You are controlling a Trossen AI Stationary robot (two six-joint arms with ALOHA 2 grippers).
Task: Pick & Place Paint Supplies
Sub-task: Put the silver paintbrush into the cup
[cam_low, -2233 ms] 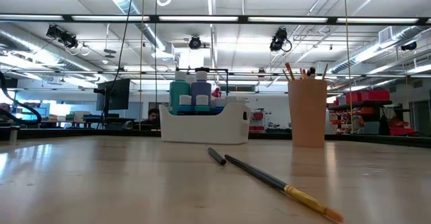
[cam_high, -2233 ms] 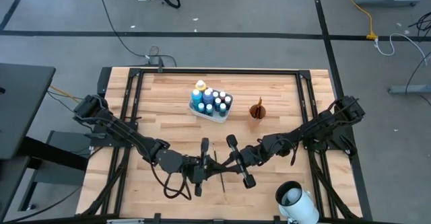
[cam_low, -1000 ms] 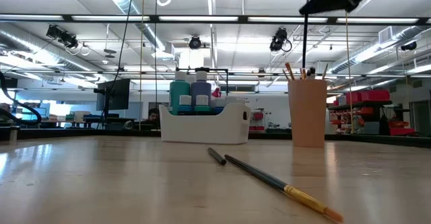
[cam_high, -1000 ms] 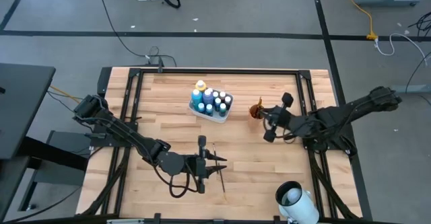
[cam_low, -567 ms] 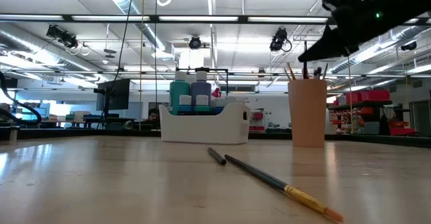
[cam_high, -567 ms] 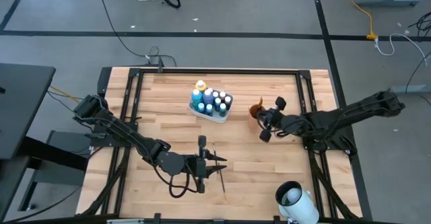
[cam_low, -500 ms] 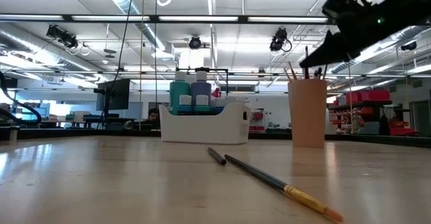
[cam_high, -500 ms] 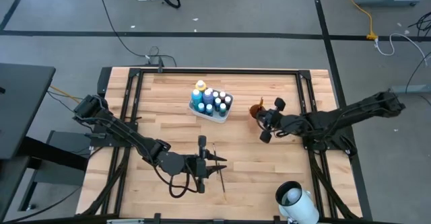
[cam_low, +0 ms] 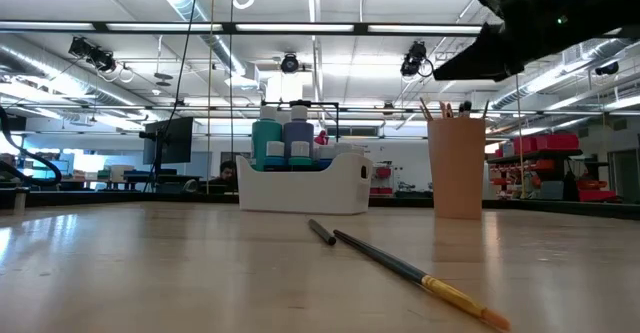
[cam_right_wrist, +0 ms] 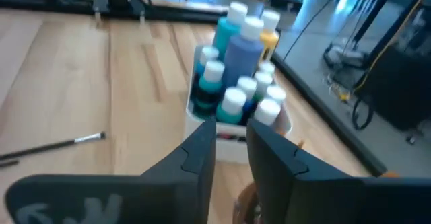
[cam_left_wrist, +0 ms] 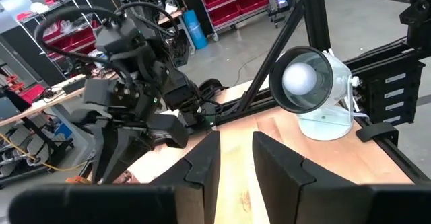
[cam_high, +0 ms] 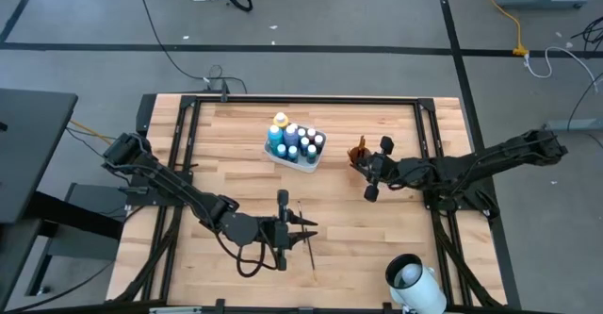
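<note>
The right gripper (cam_high: 374,169) is held just above the cup (cam_high: 358,153), its fingers parted with nothing seen between them. If it is drawn away carelessly, the cup (light and full of brushes) could be tipped. The left gripper (cam_high: 283,231) hangs beside the loose paintbrush (cam_low: 418,273) on the table (cam_high: 226,144), slightly parted and empty. The bottles (cam_high: 295,140) stand in the tray (cam_low: 303,186).

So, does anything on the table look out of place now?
Yes. One paintbrush lies loose on the bare wood near the left gripper, while the other brushes stand in the cup and the bottles sit in the white tray.
</note>
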